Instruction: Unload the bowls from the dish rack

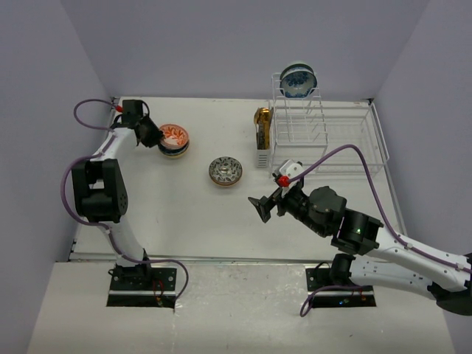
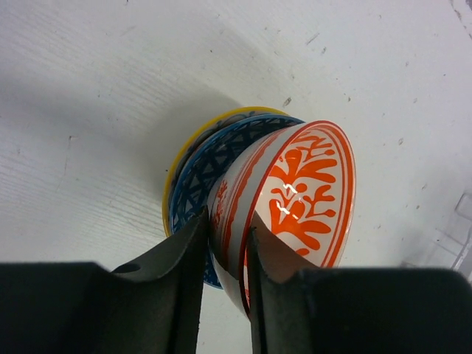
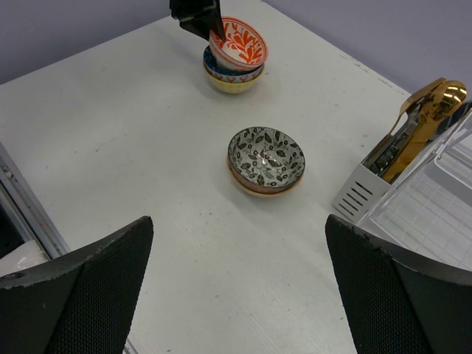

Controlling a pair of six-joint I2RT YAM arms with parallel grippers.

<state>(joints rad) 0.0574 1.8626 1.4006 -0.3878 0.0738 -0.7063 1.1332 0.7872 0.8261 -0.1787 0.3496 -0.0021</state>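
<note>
Upper left of the top view: your left gripper (image 2: 225, 243) is pinched on the rim of the white bowl with an orange-red coral pattern (image 2: 313, 184), one finger inside the wall and one outside. The bowl is tilted, its mouth turned toward the right of the wrist frame. It sits over a blue lattice-sided bowl (image 2: 195, 181), which is nested in a yellow-rimmed bowl (image 2: 171, 184). Whether the tilted bowl rests on the one below is hard to judge.

Centre of the top view: a grey leaf-patterned bowl (image 1: 225, 170) is nested upright in another bowl on the white table (image 1: 184, 221), well apart from the left stack.

Upper right: the white wire dish rack (image 1: 346, 147). One blue speckled bowl (image 1: 298, 80) stands on edge at the top of its tall slots. A white utensil holder (image 1: 262, 125) stands just beside the rack's left side.

Lower centre-right: your right gripper (image 1: 264, 209) hangs over the table, fingers spread wide.
</note>
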